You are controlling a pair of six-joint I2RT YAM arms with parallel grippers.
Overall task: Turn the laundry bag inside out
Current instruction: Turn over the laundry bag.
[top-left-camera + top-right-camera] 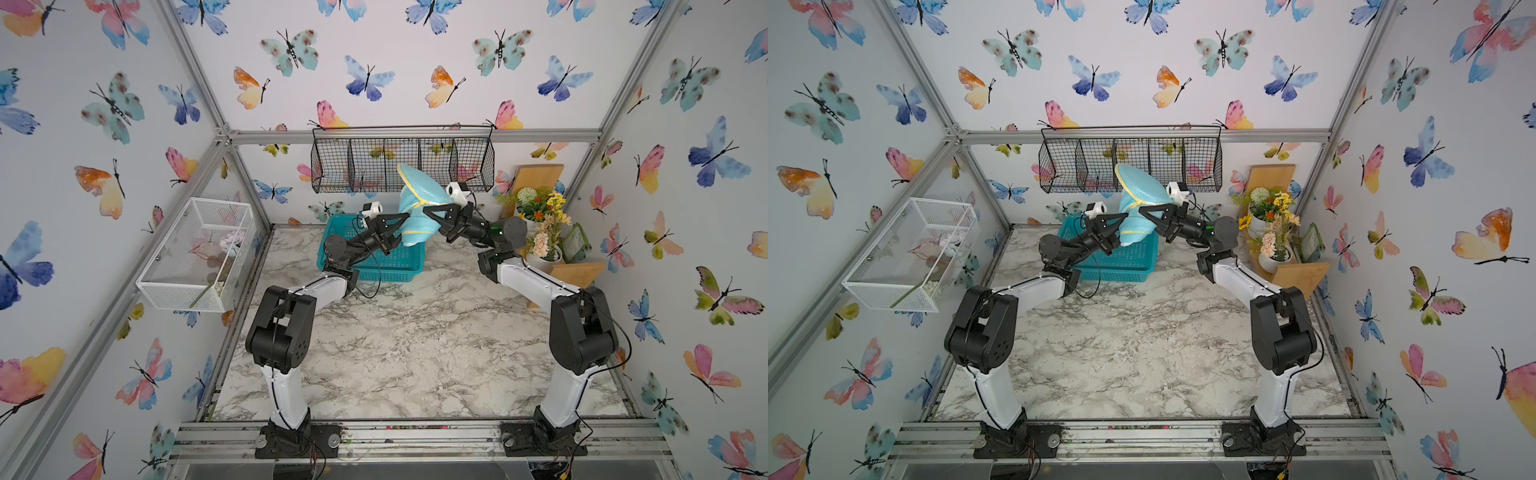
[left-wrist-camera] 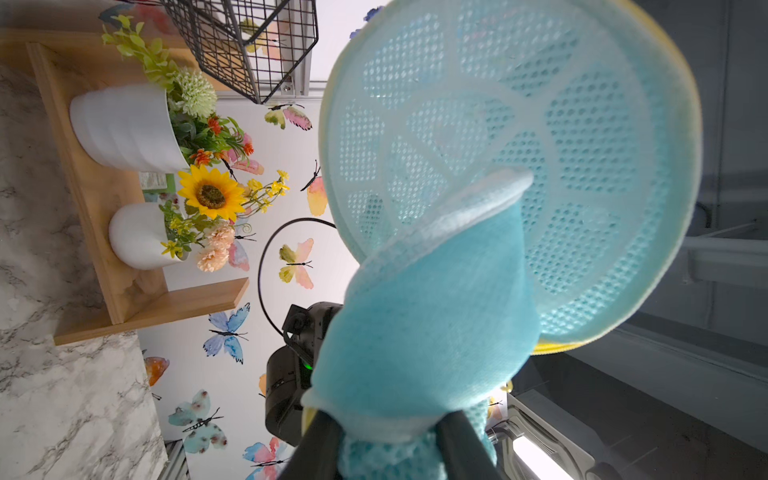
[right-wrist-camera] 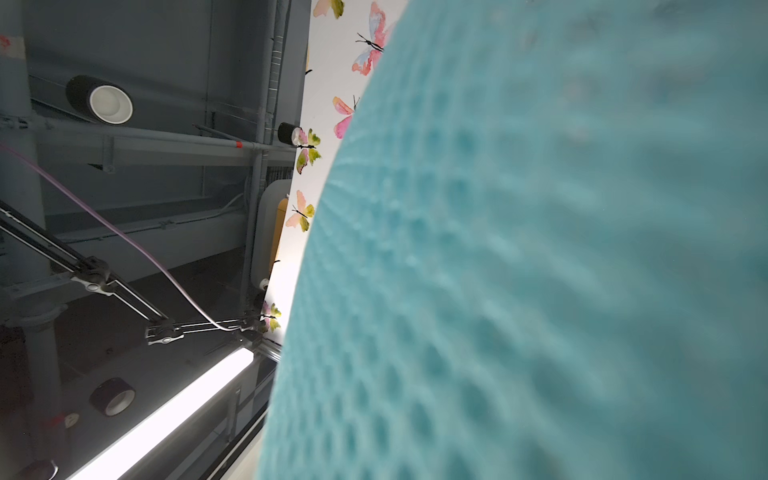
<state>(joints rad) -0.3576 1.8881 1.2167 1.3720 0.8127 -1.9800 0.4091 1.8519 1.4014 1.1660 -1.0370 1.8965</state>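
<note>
Two arms on one thing: the laundry bag (image 1: 411, 195) is off the table (image 1: 415, 332), up in the air above the far right corner of the basket (image 1: 374, 266); same in both top views.

Bag shape: one round mesh end with yellow piping is on top, tilted, higher than the basket and in front of the black wire rack (image 1: 403, 164) on the wall behind it; the rest hangs down towards the basket, twisted and bunched.

Left gripper (image 2: 390, 449) reaches across above the basket from its left side; in the left wrist view a bunched neck of the bag sits between the two fingers (image 2: 320, 444), cloth touching both, so they are closing on the lower part of the bag; the round end fills the view beyond.

Right gripper (image 1: 428, 209) comes in from the right of the basket, well above it; its tip meets the bag at the yellow piping at mid height; fingers together, pinching the bag there; the right wrist view is mostly blurred mesh, fingertips not visible in it.

Flower pots (image 1: 540, 232) stand on a wooden shelf to the right of the basket.
</note>
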